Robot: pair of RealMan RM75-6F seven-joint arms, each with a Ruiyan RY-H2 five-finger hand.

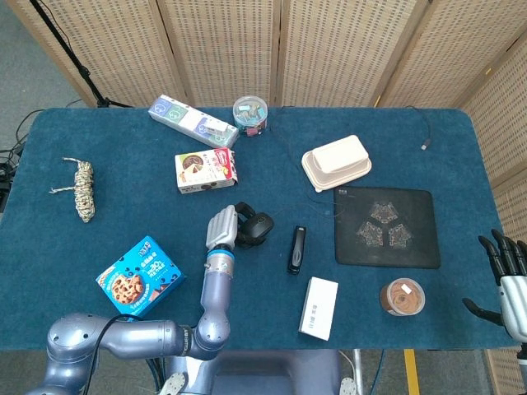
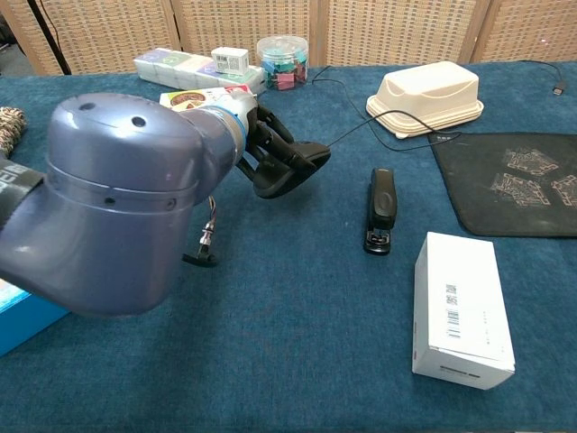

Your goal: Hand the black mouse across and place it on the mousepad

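Observation:
My left hand (image 1: 226,226) grips the black mouse (image 1: 257,229) and holds it above the blue table, just left of the black stapler (image 1: 296,248). In the chest view the mouse (image 2: 290,169) juts from the left hand (image 2: 266,144), and its thin cable (image 2: 361,122) trails off to the right. The dark mousepad (image 1: 385,227) with its grey pattern lies at the right, beyond the stapler. At the lower right edge, off the table, my right hand (image 1: 509,276) hangs with fingers spread and nothing in it.
A white box (image 1: 319,307) and a brown-lidded cup (image 1: 403,296) sit near the front edge. The cream lidded container (image 1: 336,163) lies behind the mousepad. A chocolate box (image 1: 206,170), a cookie box (image 1: 138,274), a rope bundle (image 1: 82,190) and a clip jar (image 1: 250,114) occupy the left and back.

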